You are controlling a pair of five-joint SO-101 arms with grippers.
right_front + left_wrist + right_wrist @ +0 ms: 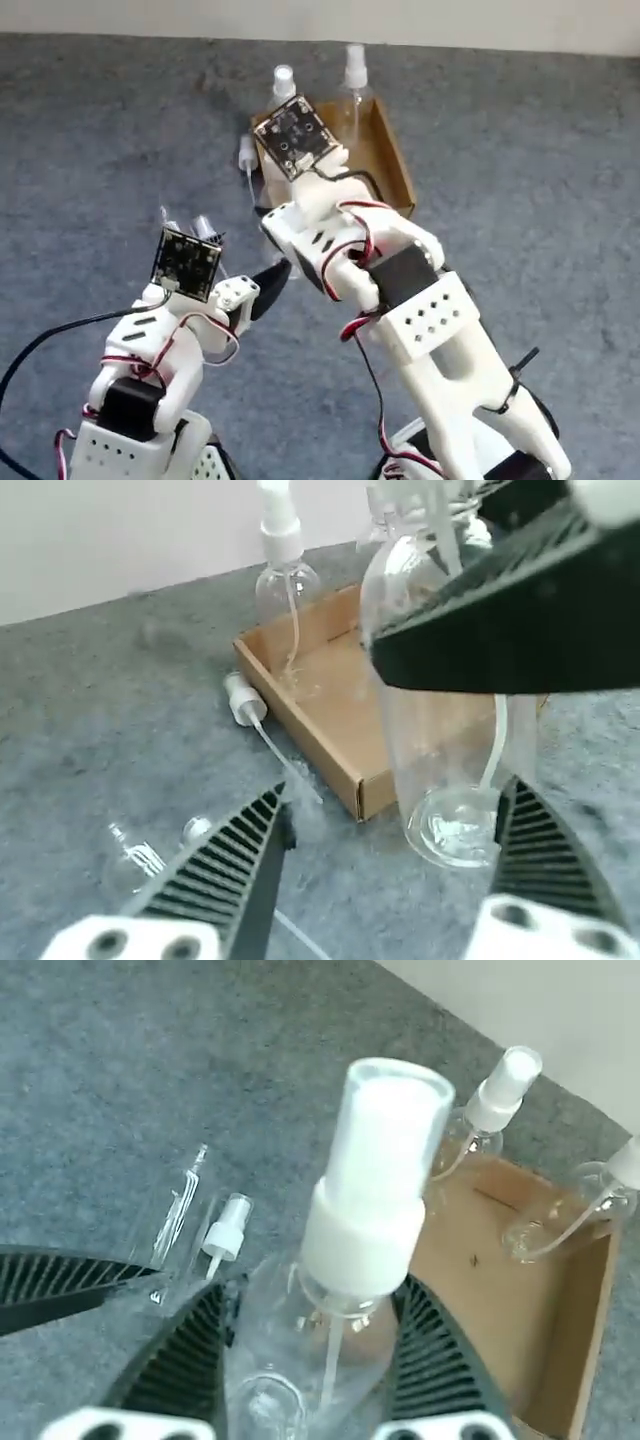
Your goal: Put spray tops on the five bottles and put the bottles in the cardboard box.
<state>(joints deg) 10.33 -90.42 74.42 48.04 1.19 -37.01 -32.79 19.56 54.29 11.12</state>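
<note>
Indoor room, grey carpet (100, 150), pale wall (480, 18)

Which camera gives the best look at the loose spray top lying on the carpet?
The left wrist view: the loose spray top lies whole beside the cardboard box, thin tube visible. In the high view the top is small, by the box. The right wrist view hides it behind the bottle in the right gripper.

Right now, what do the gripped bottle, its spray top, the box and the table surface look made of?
Held bottle: clear, glossy plastic or glass; the dip tube shows through.
Spray top: white, slightly translucent plastic.
Box: matte brown cardboard, by its raw edges.
Table surface: grey fuzzy fabric, probably carpet or felt.
</note>
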